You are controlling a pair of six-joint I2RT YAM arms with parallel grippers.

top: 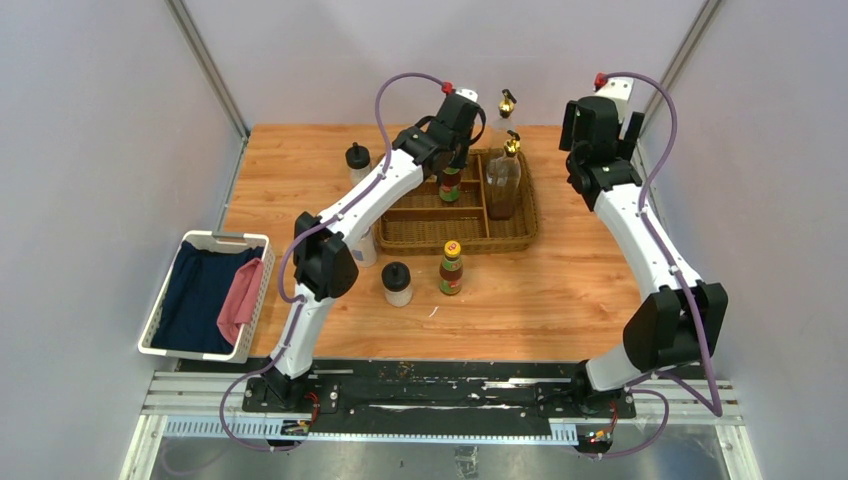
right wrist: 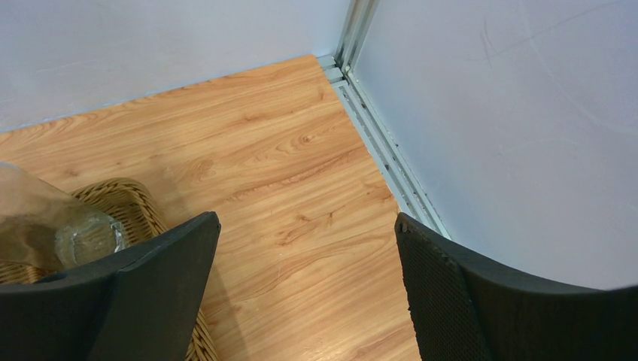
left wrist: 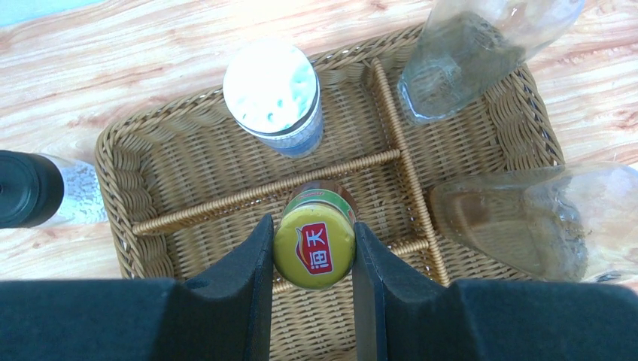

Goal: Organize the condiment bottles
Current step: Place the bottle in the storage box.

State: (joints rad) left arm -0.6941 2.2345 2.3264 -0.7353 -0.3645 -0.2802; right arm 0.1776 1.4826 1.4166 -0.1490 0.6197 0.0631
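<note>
Two fingers of the left gripper point(left wrist: 312, 229) press the sides of a sauce bottle point(left wrist: 314, 254) — clamped on it, just under its yellow cap. That bottle stands straight up in the tray point(left wrist: 111, 173), in a slot on the left side, next to the shaker point(left wrist: 272, 94). The cruets point(left wrist: 470, 60) fill the right side.

Gripper and bottle line up, one right above the other, so I think the next move is to let go and rise straight up — no sideways push.

The right gripper point(right wrist: 305, 226) hangs with fingers wide apart over the table point(right wrist: 301, 150), holding nothing. A second sauce bottle point(top: 451, 268) waits outside the tray, nearer the left arm.
</note>
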